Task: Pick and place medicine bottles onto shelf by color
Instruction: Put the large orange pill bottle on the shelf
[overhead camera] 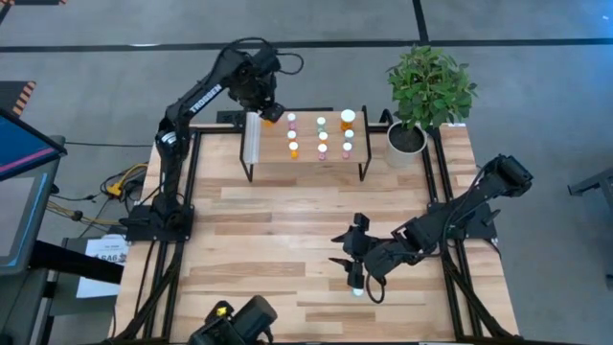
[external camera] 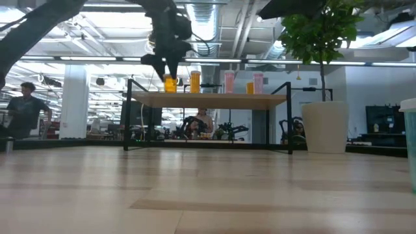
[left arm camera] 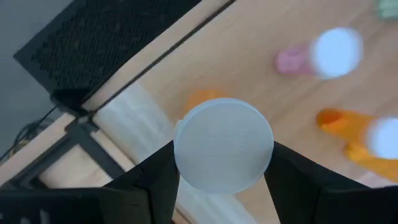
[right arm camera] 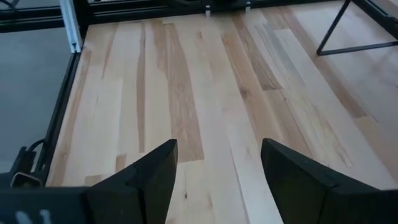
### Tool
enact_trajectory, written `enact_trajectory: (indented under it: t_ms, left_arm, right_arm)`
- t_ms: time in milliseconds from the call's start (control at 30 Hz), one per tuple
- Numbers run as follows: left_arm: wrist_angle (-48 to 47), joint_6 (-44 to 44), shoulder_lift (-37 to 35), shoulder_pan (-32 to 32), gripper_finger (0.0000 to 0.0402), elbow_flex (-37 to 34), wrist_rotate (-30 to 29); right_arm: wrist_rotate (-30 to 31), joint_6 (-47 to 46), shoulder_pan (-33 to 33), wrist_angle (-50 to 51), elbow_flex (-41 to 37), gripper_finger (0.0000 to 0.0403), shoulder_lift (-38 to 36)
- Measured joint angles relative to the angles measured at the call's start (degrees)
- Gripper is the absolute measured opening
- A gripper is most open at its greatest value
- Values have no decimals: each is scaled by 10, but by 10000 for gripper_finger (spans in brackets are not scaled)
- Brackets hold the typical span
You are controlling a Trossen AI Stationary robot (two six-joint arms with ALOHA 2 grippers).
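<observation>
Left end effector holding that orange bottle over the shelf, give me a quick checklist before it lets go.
1. Left end effector shut on the orange bottle: ok.
2. Bottle over the shelf, near the white strip: ok.
3. Bottle base touching the shelf: cannot tell.
4. Clear of the other orange bottles: ok.
5. Right end effector open, high over the table, away from the shelf: ok.

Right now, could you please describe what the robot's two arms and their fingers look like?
Both arms are dark, jointed and slender. The left arm carries white lettering along one link and a black cable looping near its wrist. Each gripper has two flat, dark, wedge-shaped fingers.
</observation>
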State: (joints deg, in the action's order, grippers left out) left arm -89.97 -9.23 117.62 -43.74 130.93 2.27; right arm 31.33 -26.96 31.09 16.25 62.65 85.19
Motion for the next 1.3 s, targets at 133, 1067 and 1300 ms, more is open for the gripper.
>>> enact_trajectory:
  t_ms: [133,1067,1300]
  left_arm:
    - [-1,12,-5,4,190,-19,-2]
    - [6,32,-3,3,241,-73,-26]
    - [5,45,-3,3,267,-37,-27]
  right_arm:
    - [0,0,10,0,0,256,0]
    - [1,-5,10,0,0,256,0]
    - [1,-5,10,0,0,256,0]
